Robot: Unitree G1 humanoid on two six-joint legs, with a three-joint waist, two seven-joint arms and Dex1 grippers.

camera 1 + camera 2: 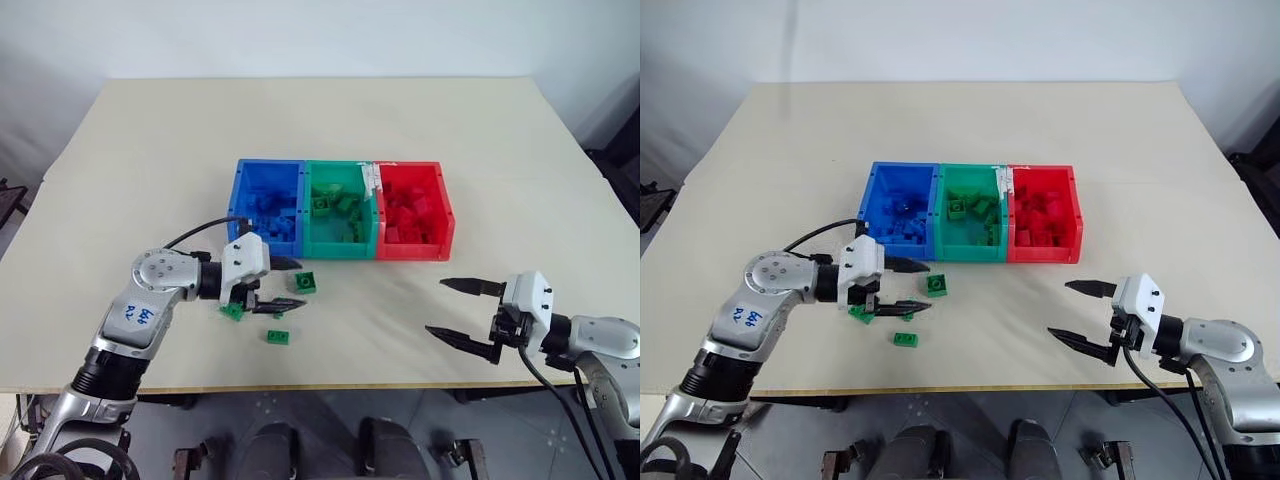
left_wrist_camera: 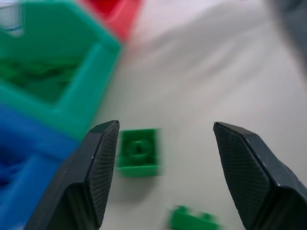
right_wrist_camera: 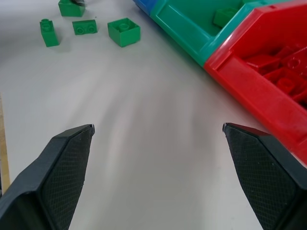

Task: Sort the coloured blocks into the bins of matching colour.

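Observation:
The joined bins stand mid-table: blue (image 1: 237, 200), green (image 1: 340, 252) and red (image 1: 446, 215), each holding blocks of its own colour. Several green blocks lie loose on the table in front of them. One is a square block (image 1: 306, 282). Smaller ones lie at the left (image 1: 232, 312) and nearer the front edge (image 1: 279, 337). My left gripper (image 1: 299, 286) is open and low over the table. The square block (image 2: 139, 151) rests just ahead of it, close to one finger (image 2: 98, 167). My right gripper (image 1: 463, 312) is open and holds nothing, in front of the red bin.
A white tag (image 1: 371, 180) sits between the green and red bins. The table's front edge (image 1: 330, 386) runs close behind both grippers. Bare tabletop (image 1: 390, 310) lies between the two grippers.

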